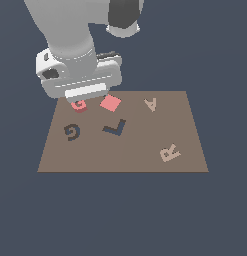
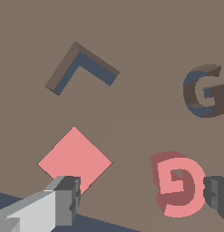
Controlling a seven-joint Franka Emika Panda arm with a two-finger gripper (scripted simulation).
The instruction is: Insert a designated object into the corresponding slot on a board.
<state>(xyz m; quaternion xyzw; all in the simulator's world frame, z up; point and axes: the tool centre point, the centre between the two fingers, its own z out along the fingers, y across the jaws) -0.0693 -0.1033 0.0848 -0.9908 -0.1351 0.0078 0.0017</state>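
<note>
Nearest the wrist camera were our hand point(image 2: 143, 197)'s two fingers, one pale grey finger point(image 2: 63, 199) low in the frame and a darker fingertip at the far edge. They stood spread apart with nothing between them: released, grasping nothing. The red G block point(image 2: 179, 185) lay just inside the darker fingertip, off-centre in the gap, flat on the board point(image 2: 131, 36) and free of both pads as far as we could tell. Beside the pale finger lay the plain pink square point(image 2: 76, 159), close enough to be nudged.

We judged the step in hand to be the approach for the grasp. To do it well we would have shifted the hand so the block sat midway between the fingers, kept the pale finger off the pink square, then descended straight and closed on the block's flat sides.

In the exterior view the hand point(image 1: 87, 97) hid only the far edge of the block point(image 1: 78, 105), and finger spacing could not be read there. That view did give the layout: from the block, the G slot point(image 1: 72, 131) lay at about six o'clock, near; the L recess point(image 1: 115, 127) at about four o'clock; letters A point(image 1: 151, 104) and R point(image 1: 170, 152) further off at about three and four o'clock. The wrist view showed the slot's point(image 2: 205, 93) depth and orientation.
</note>
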